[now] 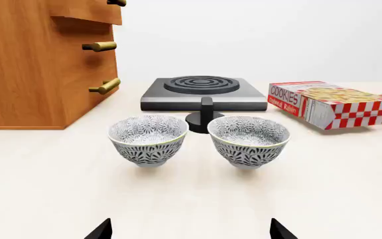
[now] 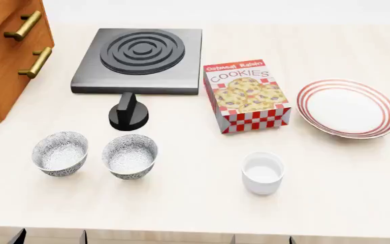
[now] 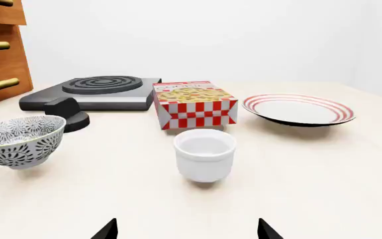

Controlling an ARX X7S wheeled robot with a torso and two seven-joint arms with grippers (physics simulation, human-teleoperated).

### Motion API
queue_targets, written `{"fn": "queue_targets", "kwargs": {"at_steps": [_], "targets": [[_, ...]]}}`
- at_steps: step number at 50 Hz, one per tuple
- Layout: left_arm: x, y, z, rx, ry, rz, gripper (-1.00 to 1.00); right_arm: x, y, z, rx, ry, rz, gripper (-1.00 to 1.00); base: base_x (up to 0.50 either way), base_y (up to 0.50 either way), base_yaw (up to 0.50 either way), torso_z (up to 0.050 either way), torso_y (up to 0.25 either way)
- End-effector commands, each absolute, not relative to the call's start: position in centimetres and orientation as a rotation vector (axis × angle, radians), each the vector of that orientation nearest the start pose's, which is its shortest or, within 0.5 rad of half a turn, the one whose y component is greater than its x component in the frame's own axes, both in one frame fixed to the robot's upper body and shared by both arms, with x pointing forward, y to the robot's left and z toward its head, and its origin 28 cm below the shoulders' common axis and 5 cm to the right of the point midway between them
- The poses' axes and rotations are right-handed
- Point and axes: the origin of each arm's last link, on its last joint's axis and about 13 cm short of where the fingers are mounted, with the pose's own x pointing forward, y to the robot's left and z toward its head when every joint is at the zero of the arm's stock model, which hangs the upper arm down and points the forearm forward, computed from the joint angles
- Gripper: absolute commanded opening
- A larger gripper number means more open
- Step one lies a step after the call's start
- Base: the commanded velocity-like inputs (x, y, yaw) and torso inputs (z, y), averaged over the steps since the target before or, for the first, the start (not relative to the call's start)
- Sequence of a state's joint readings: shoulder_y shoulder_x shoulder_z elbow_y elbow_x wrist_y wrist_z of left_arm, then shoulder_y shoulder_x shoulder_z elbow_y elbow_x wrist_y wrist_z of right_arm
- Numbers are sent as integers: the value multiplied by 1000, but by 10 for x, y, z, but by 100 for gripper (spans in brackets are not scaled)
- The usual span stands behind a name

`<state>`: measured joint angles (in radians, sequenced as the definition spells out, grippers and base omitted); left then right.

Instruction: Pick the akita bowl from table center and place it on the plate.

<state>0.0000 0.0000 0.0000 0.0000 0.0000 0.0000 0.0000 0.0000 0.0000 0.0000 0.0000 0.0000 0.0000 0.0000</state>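
Two alike grey-patterned bowls stand side by side at the table's front left. The akita bowl (image 2: 130, 155) (image 1: 248, 139) (image 3: 20, 139) is the one nearer the table's center; its twin (image 2: 60, 152) (image 1: 148, 138) stands to its left. The red-ringed white plate (image 2: 347, 108) (image 3: 298, 110) lies far right, with nothing on it. My left gripper (image 1: 191, 234) is open and holds nothing, hanging short of both bowls at the front edge. My right gripper (image 3: 187, 233) is open too, facing a plain white cup. Only the fingertips of each show in its wrist view.
A plain white cup (image 2: 263, 173) (image 3: 204, 154) stands between the bowls and the plate. A cookie box (image 2: 247, 95), a black hotplate (image 2: 139, 58) and its knob (image 2: 128, 112) sit behind. A wooden drawer cabinet (image 2: 5, 51) rises at far left.
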Motion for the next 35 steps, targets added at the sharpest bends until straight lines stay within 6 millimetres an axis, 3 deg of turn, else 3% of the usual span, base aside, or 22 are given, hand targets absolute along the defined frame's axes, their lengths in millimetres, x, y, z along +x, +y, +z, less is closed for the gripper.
{"fn": "queue_targets", "kwargs": {"at_steps": [1,9,18,24,28,35], "targets": [[210,206,13,1,-1,2,100,209,-97,14,-1,-8,-11,100,0,0,0,0,0],[217,208,19,27,-37,34,100,203,-105,26,-20,-18,-41,100,0,0,0,0,0],[244,222,82,-99,-89,109,100,183,-124,78,-25,-152,-182,100,0,0,0,0,0],[234,231,94,-129,-108,118,100,160,-133,104,7,-274,-288,100,0,0,0,0,0],[224,239,93,-105,-128,148,100,153,-136,90,51,-275,-322,100,121,0,0,0,0],[224,245,91,-103,-119,169,100,145,-139,94,48,-279,-357,100,500,0,0,0,0]]}}
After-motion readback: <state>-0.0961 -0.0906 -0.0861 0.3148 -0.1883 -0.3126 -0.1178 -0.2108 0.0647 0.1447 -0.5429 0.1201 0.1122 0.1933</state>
